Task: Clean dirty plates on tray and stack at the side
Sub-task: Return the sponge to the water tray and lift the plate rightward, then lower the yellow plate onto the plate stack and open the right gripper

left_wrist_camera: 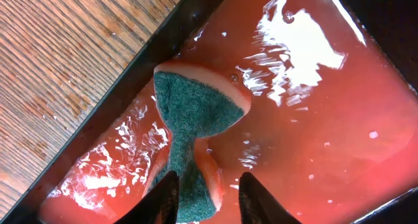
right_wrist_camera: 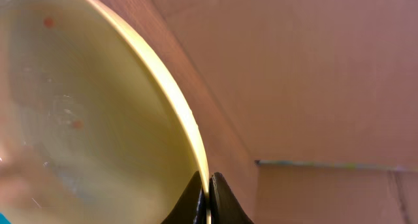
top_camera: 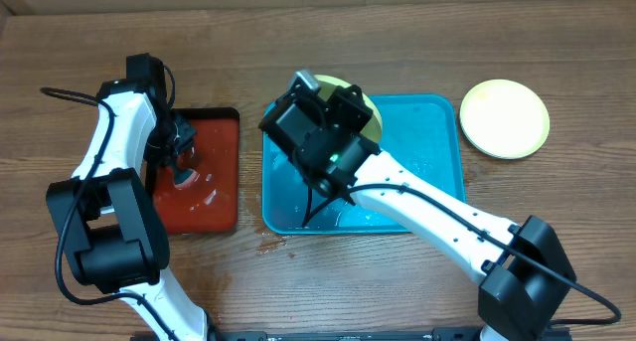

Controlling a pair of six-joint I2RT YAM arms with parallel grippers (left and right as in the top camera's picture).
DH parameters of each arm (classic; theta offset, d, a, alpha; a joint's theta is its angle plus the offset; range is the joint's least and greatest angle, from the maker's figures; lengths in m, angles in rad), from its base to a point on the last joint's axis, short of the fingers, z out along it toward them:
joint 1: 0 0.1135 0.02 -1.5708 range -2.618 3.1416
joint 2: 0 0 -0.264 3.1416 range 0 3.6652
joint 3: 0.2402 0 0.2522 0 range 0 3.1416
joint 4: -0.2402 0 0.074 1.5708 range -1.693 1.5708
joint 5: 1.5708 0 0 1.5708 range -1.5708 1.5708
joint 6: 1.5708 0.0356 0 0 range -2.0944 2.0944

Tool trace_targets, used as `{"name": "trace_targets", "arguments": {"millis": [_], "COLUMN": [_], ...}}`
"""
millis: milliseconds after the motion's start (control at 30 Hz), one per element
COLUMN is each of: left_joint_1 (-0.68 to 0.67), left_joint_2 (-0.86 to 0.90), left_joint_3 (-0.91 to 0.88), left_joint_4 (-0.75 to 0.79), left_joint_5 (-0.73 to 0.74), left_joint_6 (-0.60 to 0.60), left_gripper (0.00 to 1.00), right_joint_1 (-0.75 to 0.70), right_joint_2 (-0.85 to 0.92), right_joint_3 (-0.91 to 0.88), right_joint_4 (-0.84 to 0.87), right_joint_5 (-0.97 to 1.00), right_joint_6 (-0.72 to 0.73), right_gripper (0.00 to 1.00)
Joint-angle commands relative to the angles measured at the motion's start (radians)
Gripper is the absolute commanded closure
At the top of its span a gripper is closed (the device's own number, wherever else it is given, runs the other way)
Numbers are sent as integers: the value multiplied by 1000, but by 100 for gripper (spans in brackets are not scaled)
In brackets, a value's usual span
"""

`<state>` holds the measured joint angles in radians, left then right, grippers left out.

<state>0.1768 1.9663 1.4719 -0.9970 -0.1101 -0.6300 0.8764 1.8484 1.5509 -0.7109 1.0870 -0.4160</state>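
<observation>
No legible text, label, brand, number or sign appears in any of the three views.

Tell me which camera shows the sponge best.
The left wrist view: the sponge appears large, green scouring face showing, lying below the left gripper in the wet red tray. Overhead shows only a small pale bit under that gripper. The right wrist view shows only a yellow-green plate.
</observation>
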Motion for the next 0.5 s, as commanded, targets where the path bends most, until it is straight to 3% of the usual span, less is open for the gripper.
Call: {"name": "trace_targets", "arguments": {"millis": [0, 200, 300, 400, 467], "left_joint_1": [0, 0, 0, 0, -1], "left_joint_2": [3, 2, 2, 2, 2], "left_joint_3": [2, 84, 146, 171, 171], "left_joint_4": [2, -40, -67, -69, -69], "left_joint_5": [-5, 79, 85, 85, 85], "left_joint_6": [-9, 28, 28, 28, 28], "left_gripper": [67, 67, 61, 47, 26], "right_joint_1": [23, 34, 34, 34, 34], "right_joint_2": [-25, -25, -25, -25, -25], "right_joint_3": [23, 23, 23, 23, 22], "right_joint_4": [34, 162, 230, 284, 281], "right_joint_5": [76, 202, 268, 274, 206], "right_joint_6": [-105, -311, -457, -465, -377], "right_gripper": [96, 96, 96, 96, 96]}}
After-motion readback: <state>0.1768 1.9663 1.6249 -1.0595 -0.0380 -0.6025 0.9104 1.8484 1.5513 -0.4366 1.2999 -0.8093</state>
